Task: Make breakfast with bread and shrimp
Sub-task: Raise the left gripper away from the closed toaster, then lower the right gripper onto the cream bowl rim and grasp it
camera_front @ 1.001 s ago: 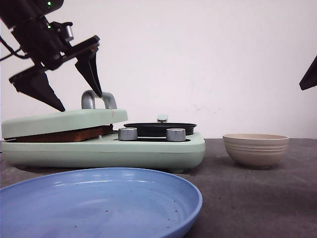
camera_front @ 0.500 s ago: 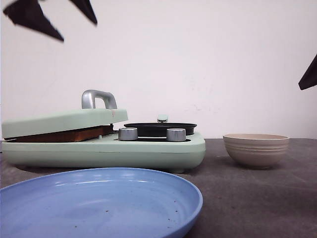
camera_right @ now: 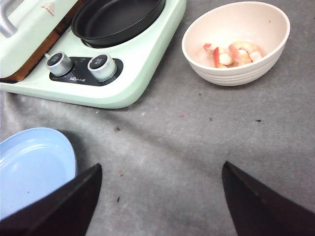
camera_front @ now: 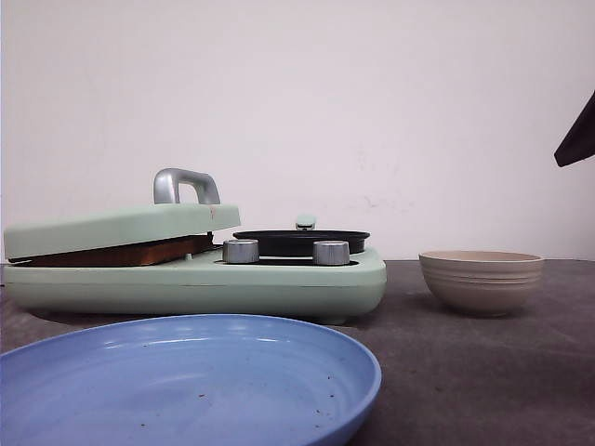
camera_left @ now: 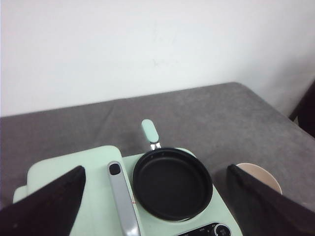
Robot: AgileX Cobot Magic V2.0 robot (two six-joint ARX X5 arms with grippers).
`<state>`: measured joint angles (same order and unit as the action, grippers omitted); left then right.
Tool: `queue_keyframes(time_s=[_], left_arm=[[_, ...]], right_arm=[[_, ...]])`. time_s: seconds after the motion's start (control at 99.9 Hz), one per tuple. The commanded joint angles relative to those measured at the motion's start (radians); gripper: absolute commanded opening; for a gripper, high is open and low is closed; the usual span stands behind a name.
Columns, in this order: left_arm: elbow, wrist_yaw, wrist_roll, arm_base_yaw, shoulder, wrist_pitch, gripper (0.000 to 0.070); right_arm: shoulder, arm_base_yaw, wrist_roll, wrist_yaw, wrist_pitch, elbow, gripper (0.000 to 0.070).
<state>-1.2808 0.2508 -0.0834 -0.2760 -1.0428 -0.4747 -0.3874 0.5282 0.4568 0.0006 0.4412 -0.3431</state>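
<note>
The mint-green breakfast cooker (camera_front: 195, 279) sits at the left of the table (camera_front: 465, 372). Its hinged lid (camera_front: 121, 226) is down over the sandwich plate, tilted slightly, with the metal handle (camera_front: 184, 184) on top. A brown crust edge of the bread (camera_front: 121, 253) shows in the gap under the lid; how many slices lie there cannot be told. At three o'clock from the lid, on the same cooker, sits the small black pan (camera_left: 172, 183), with its pale green handle (camera_left: 149, 132) pointing to the far wall. Two silver knobs (camera_right: 81, 65) sit on the near edge, below the pan.

The beige bowl (camera_right: 236, 44) stands on the table at three o'clock from the cooker, apart from it. The shrimp (camera_right: 231, 53) lie inside it, a few curled orange and white pieces against the bottom. The blue plate (camera_front: 186, 381) lies at six o'clock from the cooker, nearest the camera.

The left gripper (camera_left: 157, 206) is spread wide, high above the cooker, holding nothing. The right gripper (camera_right: 162, 201) is likewise spread wide, over bare table between plate and bowl, holding nothing.
</note>
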Motion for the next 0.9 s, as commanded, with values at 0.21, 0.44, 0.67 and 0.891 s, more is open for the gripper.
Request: queue_keyframes(time_s=[0.21, 0.44, 0.67, 0.891], left_arm=[[0.282, 0.007, -0.037, -0.003, 0.231, 0.176, 0.0515], [0.563, -0.028, -0.114, 0.002, 0.491, 0.235, 0.0515], [0.697, -0.114, -0.143, 0.002, 0.706, 0.144, 0.0515], [0.717, -0.17, -0.144, 0.002, 0.827, 0.025, 0.0515]], right_arm=[[-0.004, 0.005, 0.068, -0.005, -0.033, -0.021, 0.0469], [-0.076, -0.006, 0.087, -0.055, -0.036, -0.079, 0.0469], [-0.272, -0.058, 0.05, -0.095, -0.015, -0.227, 0.0469], [-0.544, -0.161, -0.087, -0.132, 0.109, -0.476, 0.0469]])
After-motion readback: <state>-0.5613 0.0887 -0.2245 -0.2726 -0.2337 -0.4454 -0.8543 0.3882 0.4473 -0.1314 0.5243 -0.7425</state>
